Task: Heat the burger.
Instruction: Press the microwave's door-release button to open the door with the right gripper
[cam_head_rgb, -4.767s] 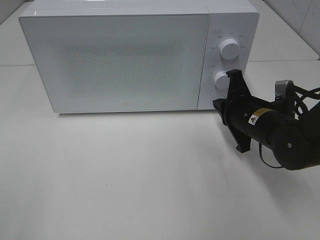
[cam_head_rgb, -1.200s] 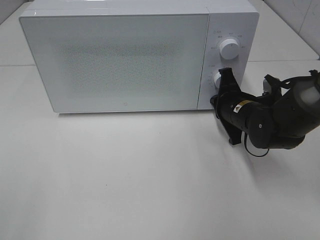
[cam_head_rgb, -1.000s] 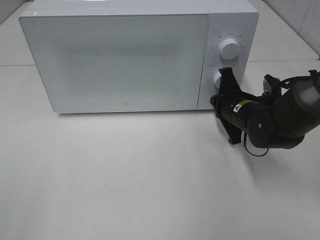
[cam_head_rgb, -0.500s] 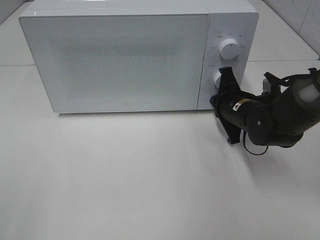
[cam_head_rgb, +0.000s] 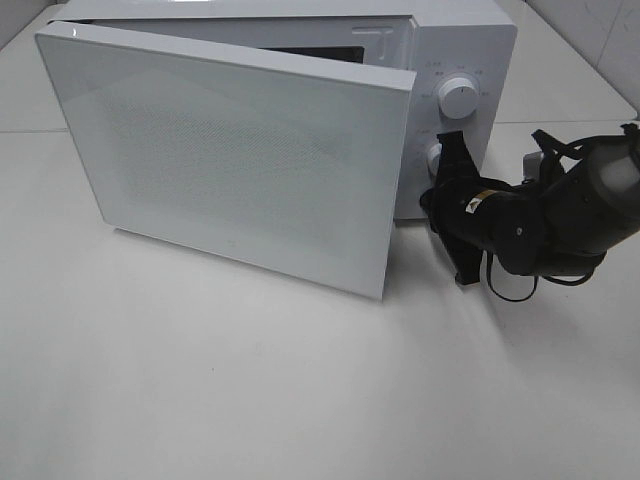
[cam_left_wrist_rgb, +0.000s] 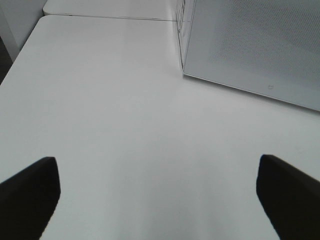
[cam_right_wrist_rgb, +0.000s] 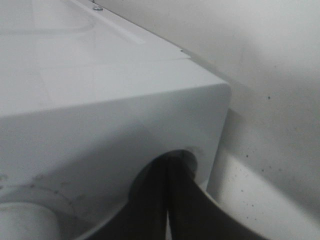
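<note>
Microwave (cam_head_rgb: 468, 40) count is one: a white box with one door (cam_head_rgb: 230, 160) and two round white knobs on its control panel, an upper knob (cam_head_rgb: 458, 97) and a lower knob (cam_head_rgb: 433, 156) partly covered by the arm. Two grippers show. The right gripper (cam_head_rgb: 430, 202) is at the microwave's front, low on the control panel just under the lower knob; its fingers (cam_right_wrist_rgb: 150, 200) are pressed together with nothing between them, and the tips touch the panel at a small round recess near the microwave's lower front corner. The left gripper (cam_left_wrist_rgb: 160, 200) shows only in its own wrist view, where two dark fingertips (cam_left_wrist_rgb: 30, 190) stand spread wide and empty above bare tabletop, off the hinge-side corner of the microwave. The microwave stands on a plain white table (cam_head_rgb: 300, 400), which has a seam running behind the microwave; a pale tiled wall (cam_head_rgb: 600, 30) rises beyond the microwave's knob side. The microwave is the only container. Its door hangs ajar, swung out on the side nearest the knobs and hinged on the far side, leaving a narrow dark gap along the top. The door covers the cavity, so whether the burger lies inside the microwave cannot be told; none of the views shows it.
</note>
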